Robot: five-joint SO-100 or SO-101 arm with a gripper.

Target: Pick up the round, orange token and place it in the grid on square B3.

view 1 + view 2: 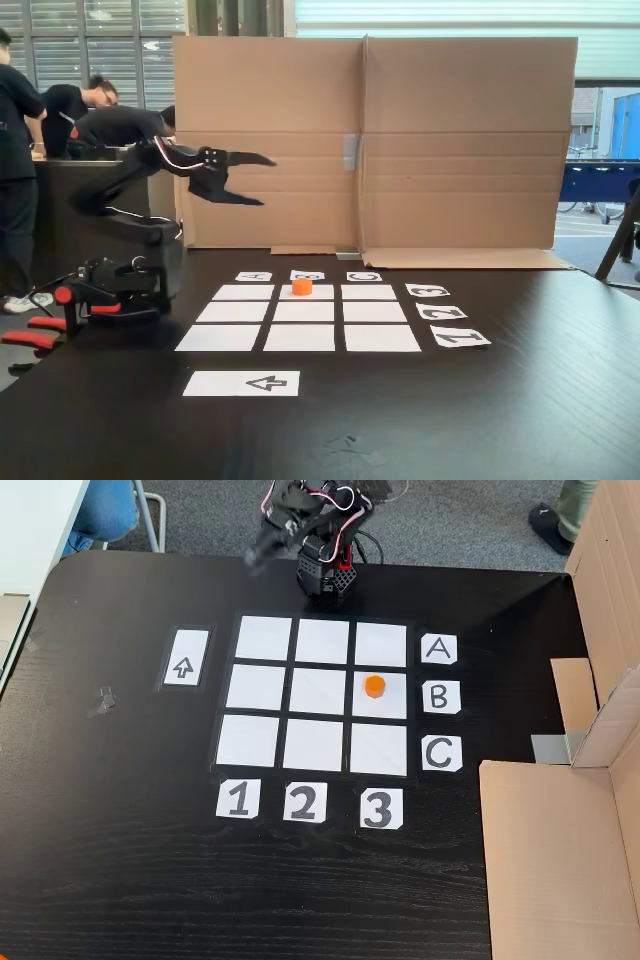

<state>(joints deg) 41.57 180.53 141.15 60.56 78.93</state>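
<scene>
Small bright orange cylindrical token sits flat on the blank white paper rectangle B3 of the nine-rectangle paper grid, in the row of card B and column of card 3 in the top-down fixed view. Black pincer hangs high above the dark table, well apart from the token, jaws spread and empty. Placement looks done; the next move is likely only returning the arm to rest.

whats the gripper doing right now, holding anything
Gripper: open, holding nothing, raised above the table. The orange token sits on the grid, apart from it.
</scene>
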